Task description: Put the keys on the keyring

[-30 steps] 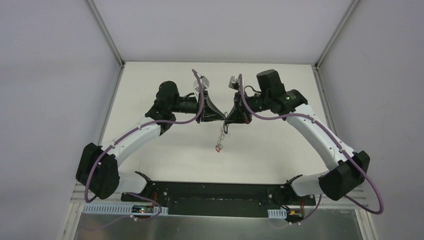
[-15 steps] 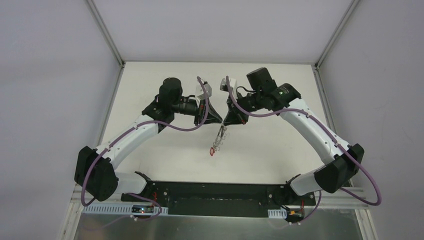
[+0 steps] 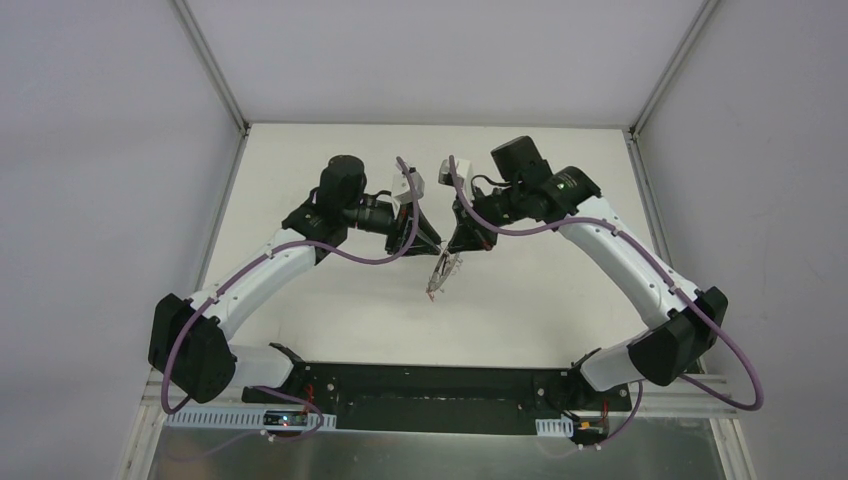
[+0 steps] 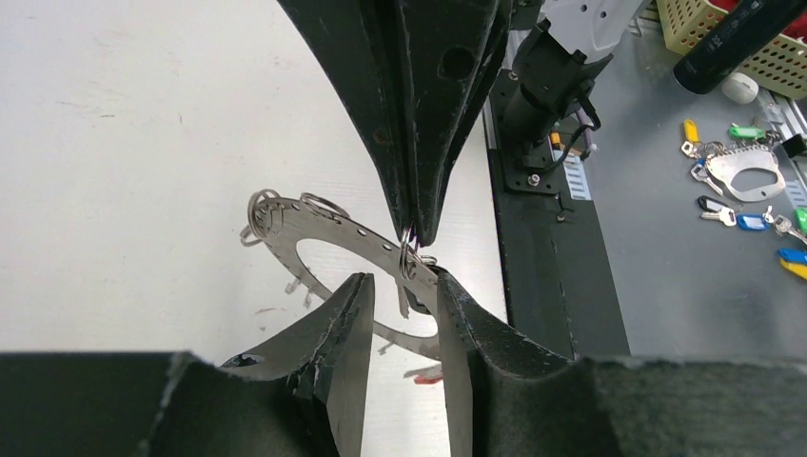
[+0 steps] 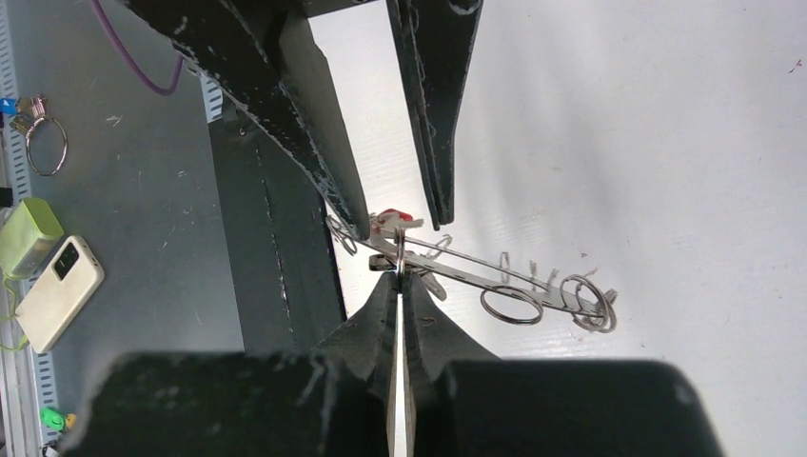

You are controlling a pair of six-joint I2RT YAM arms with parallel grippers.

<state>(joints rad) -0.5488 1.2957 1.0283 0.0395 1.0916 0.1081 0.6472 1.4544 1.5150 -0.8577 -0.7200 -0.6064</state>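
Note:
The keyring (image 3: pixel 440 272), a flat grey metal ring rimmed with wire loops, hangs tilted in the air between both grippers above the white table. My right gripper (image 5: pixel 401 273) is shut on one small wire loop at the ring's rim; it also shows in the left wrist view (image 4: pixel 414 233). My left gripper (image 4: pixel 403 278) is open, its fingers on either side of the keyring's (image 4: pixel 324 227) near rim. A key with a red head (image 4: pixel 428 378) dangles from the ring's low end, also in the top view (image 3: pixel 432 294). A small silver key (image 4: pixel 403 303) hangs between the left fingers.
The black base plate (image 3: pixel 430 385) runs along the table's near edge. Off the table lie coloured key tags and another metal plate (image 4: pixel 752 176), a yellow basket (image 4: pixel 733 29), a phone (image 5: pixel 57 286) and a green box (image 5: pixel 24 233).
Both grippers have turned, and the left one has shifted a little. The keyring has swung a little, and the red key has risen slightly.

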